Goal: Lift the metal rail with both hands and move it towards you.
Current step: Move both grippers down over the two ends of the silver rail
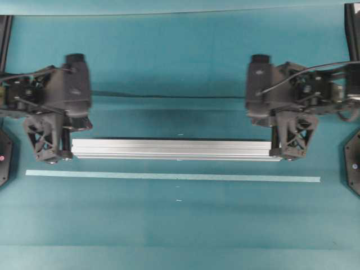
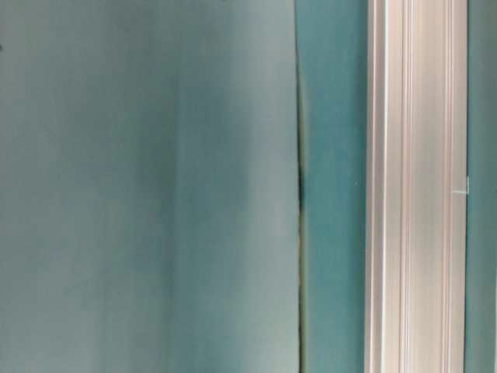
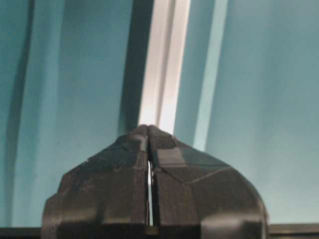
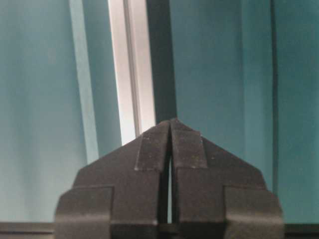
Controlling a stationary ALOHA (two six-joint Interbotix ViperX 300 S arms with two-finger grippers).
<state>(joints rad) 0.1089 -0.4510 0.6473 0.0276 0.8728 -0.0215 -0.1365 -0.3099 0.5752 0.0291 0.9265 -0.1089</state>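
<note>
Black pincer bodies fill the top of the overhead view, one at each end of the metal rail (image 1: 176, 149). That rail lies flat across the middle of the teal desk (image 1: 180, 225), with the left pincer (image 1: 55, 157) right at its left end and the right pincer (image 1: 287, 155) right at its right end. Whether either one actually touches the bar is hard to call from up here. A pale-blue tape strip (image 1: 172, 176) runs parallel just below the rail, a little longer than it on both sides, and past that strip it's plain teal desk down to the bottom edge, so plenty of room to bring the bar that way.

Table-level view is pretty much just the rail's grooved side running up the right of the picture, plus a dark seam in the teal covering.

Left wrist view: jaws pressed together, nothing between them, rail stretching away right beyond the tips. Right wrist view, same deal: jaws shut and empty, rail and tape strip ahead.

Looks like the approach step, nothing gripped yet. With both pincers shut, the likely next move is opening them and settling onto the ends evenly, else the bar may tilt or slip on the lift.
</note>
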